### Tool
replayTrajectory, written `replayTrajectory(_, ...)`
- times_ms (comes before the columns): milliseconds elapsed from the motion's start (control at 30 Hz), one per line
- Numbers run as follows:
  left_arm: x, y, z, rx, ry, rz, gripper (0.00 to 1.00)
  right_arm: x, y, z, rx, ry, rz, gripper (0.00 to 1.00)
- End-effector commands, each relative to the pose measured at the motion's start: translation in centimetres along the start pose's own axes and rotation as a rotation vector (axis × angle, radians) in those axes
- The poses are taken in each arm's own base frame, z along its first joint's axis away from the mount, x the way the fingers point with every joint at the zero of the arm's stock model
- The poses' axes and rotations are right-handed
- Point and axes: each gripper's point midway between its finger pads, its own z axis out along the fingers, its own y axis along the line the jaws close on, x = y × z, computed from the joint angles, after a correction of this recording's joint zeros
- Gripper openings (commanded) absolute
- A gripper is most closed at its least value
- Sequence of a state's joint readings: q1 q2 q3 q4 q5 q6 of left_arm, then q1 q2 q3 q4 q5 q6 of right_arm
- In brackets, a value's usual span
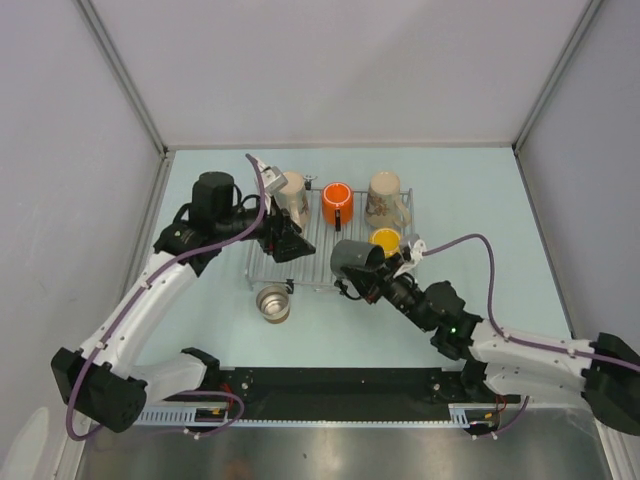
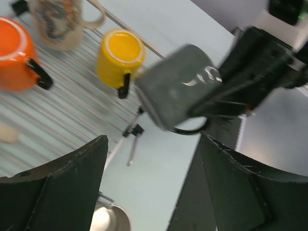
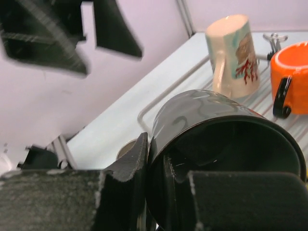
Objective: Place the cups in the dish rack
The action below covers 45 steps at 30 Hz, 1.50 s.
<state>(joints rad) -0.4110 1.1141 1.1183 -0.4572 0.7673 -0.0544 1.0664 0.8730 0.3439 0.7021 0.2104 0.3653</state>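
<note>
The dish rack (image 1: pixel 312 268) lies mid-table. On it are a beige mug (image 1: pixel 293 195), an orange mug (image 1: pixel 337 205), a second beige mug (image 1: pixel 385 200) and a yellow mug (image 1: pixel 386 240). My right gripper (image 1: pixel 372 272) is shut on the rim of the dark grey mug (image 1: pixel 355 257), held tilted over the rack's front right edge; in the right wrist view one finger is inside the mug (image 3: pixel 211 125) and one outside. My left gripper (image 1: pixel 287 242) is open and empty above the rack's left part. The steel cup (image 1: pixel 272 302) stands on the table in front of the rack.
The left wrist view shows the yellow mug (image 2: pixel 120 55), orange mug (image 2: pixel 14 53), grey mug (image 2: pixel 175 86) and rack wires (image 2: pixel 72 110). Grey walls enclose the table on three sides. A black rail runs along the near edge (image 1: pixel 330 385).
</note>
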Motion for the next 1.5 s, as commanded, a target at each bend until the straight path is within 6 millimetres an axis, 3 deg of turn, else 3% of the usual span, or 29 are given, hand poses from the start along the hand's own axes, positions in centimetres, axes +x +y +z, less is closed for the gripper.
replayTrajectory(0, -0.6, -4.9, -1.5, 0.223, 0.004, -0.059, 0.82, -12.0, 5.2, 1.6, -0.297, -0.438, 0.055, 0.00)
replayTrajectory(133, 0.9, -5.5, -1.7, 0.250, 0.014, -0.089, 0.81, -14.4, 6.0, 3.3, -0.368, -0.483, 0.072, 0.00)
replayTrajectory(400, 1.0, -5.5, -1.6, 0.250, -0.049, -0.077, 0.79, -17.8, 6.2, 4.4, -0.458, -0.566, 0.225, 0.00)
replayTrajectory(633, 0.1, -5.3, -1.7, 0.223, -0.126, -0.059, 0.79, -16.3, 5.7, 6.1, -0.506, -0.503, 0.401, 0.00)
replayTrajectory(733, -0.2, -5.0, -1.5, 0.210, -0.144, -0.057, 0.78, -15.8, 6.5, 6.9, -0.559, -0.447, 0.470, 0.00)
replayTrajectory(1033, 0.5, -5.2, -1.5, 0.221, -0.112, -0.079, 0.77, -17.6, 7.8, 5.9, -0.609, -0.483, 0.420, 0.00)
replayTrajectory(1167, 0.0, -6.8, -2.5, 0.276, -0.121, -0.051, 0.77, -18.9, 7.9, 5.8, -0.622, -0.509, 0.388, 0.00)
replayTrajectory(1333, -1.1, -10.0, -4.8, 0.368, -0.167, 0.031, 0.77, -18.2, 7.3, 7.0, -0.618, -0.481, 0.388, 0.00)
replayTrajectory(1400, -1.0, -10.6, -5.3, 0.375, -0.183, 0.053, 0.78, -18.1, 6.9, 7.3, -0.607, -0.483, 0.390, 0.00)
replayTrajectory(1467, -0.3, -10.0, -4.9, 0.363, -0.176, 0.044, 0.77, -18.2, 6.7, 7.5, -0.603, -0.485, 0.394, 0.00)
